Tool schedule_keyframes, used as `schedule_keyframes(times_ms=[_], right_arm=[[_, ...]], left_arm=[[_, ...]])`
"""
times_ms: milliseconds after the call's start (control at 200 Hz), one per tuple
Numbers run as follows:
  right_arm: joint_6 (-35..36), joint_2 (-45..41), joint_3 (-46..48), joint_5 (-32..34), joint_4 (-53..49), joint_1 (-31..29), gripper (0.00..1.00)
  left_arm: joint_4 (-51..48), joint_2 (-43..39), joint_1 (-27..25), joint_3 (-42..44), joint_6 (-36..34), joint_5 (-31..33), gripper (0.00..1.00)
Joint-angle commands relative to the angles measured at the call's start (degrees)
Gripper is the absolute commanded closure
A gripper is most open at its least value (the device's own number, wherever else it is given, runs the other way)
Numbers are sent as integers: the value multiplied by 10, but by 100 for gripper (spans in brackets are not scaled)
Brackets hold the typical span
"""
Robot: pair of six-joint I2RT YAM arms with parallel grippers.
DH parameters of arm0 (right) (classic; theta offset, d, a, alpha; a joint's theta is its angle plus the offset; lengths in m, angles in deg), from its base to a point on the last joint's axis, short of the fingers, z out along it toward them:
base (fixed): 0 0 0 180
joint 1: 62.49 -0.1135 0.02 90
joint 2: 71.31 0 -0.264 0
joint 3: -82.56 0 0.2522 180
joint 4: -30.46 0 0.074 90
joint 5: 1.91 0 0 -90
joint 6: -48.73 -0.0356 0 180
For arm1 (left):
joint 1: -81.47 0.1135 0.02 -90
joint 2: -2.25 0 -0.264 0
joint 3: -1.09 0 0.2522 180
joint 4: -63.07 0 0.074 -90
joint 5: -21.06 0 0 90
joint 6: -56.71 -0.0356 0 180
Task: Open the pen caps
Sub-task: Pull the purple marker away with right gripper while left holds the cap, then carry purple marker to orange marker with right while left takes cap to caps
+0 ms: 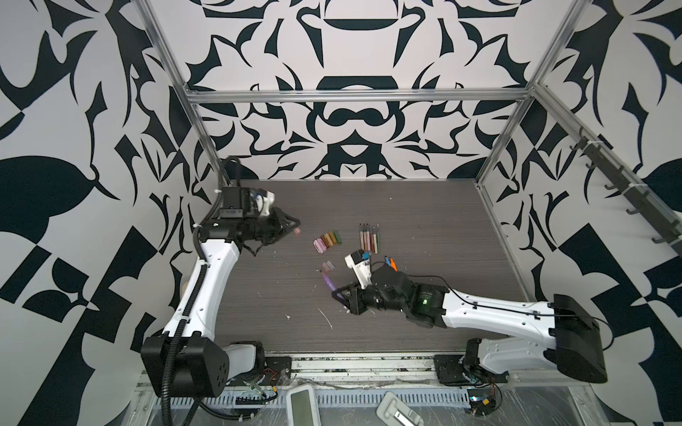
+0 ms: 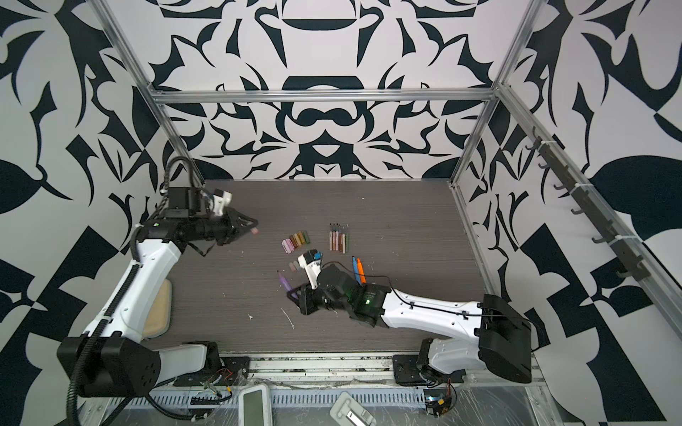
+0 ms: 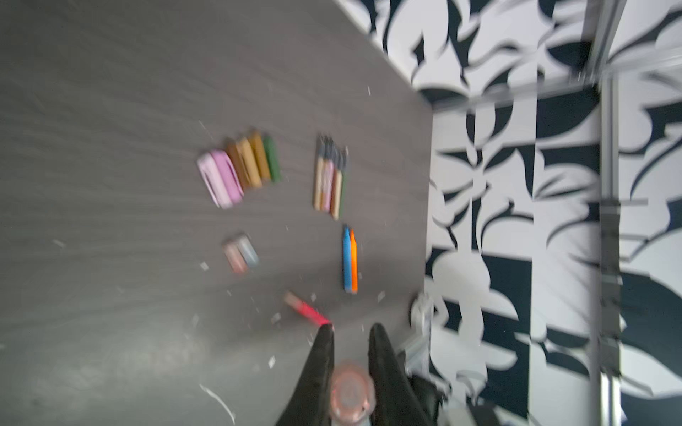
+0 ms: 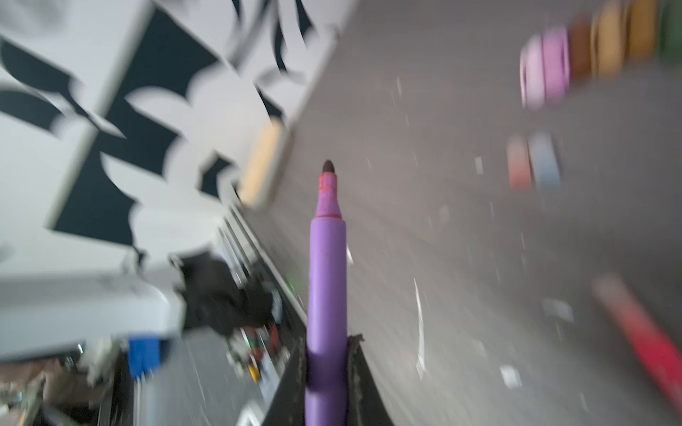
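- The left end effector (image 1: pixel 296 225) is closed on a small translucent pink cap (image 3: pixel 350 392). It sits at 9 o'clock of the row of loose pen caps (image 1: pixel 327 241) on the desk (image 1: pixel 424 221).
- The right end effector (image 4: pixel 326 343) is clamped round the barrel of the purple pen (image 4: pixel 327 265), whose dark tip is bare. It sits at about 6 o'clock of that row, and the tip points toward 11 o'clock in both top views.
- Judged from this, cap and pen are apart, and the step in hand is setting each half down with its own kind.
- The cap would sit best beside the two pastel caps (image 1: pixel 327 265), which lie between the row and the purple pen. Lowering it flat and letting go only at the surface should keep the round tube from rolling.
- The purple pen belongs by the blue and orange pens (image 1: pixel 390 262), at 4 o'clock of the row. The right arm partly hides them, so a lift before swinging across seems wise.
- A red pen (image 4: pixel 649 339) lies just beside the right end effector. It looks capped, though blur leaves that unsure, and a low sweep could knock it.
- For edges, the left end effector is near the desk's 9 o'clock side and the frame post there. The thin pens (image 1: pixel 369 238) lie close at 3 o'clock of the row.
- For open room, the desk toward 12 o'clock is broad and bare. Toward 7 o'clock there are only white scraps (image 1: pixel 326 319).
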Motion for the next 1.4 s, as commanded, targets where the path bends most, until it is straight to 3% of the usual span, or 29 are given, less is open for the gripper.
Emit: schedule_keyframes(times_ms=[0, 220, 385, 610, 845, 1055, 1255, 1395], right_arm=[[-7, -10, 1, -23, -52, -1, 100], [-7, -19, 6, -5, -59, -1, 100], [-13, -44, 6, 66, -120, 1, 100], [-30, -94, 33, 94, -173, 56, 100], [38, -172, 51, 99, -272, 163, 100], [88, -234, 92, 34, -280, 310, 100], [135, -194, 90, -46, -276, 420, 100], [145, -166, 95, -67, -255, 448, 100]], left_arm=[[42, -2, 25, -9, -11, 15, 100], [54, -6, 35, 20, 3, -15, 100], [80, -19, 33, 79, 28, -36, 100], [119, -2, -62, 168, 57, 22, 100], [180, 31, -88, 258, 81, 66, 100], [210, 81, -98, 282, 66, 74, 100], [221, 137, -108, 270, 51, 75, 100], [228, 165, -108, 261, 49, 73, 100]])
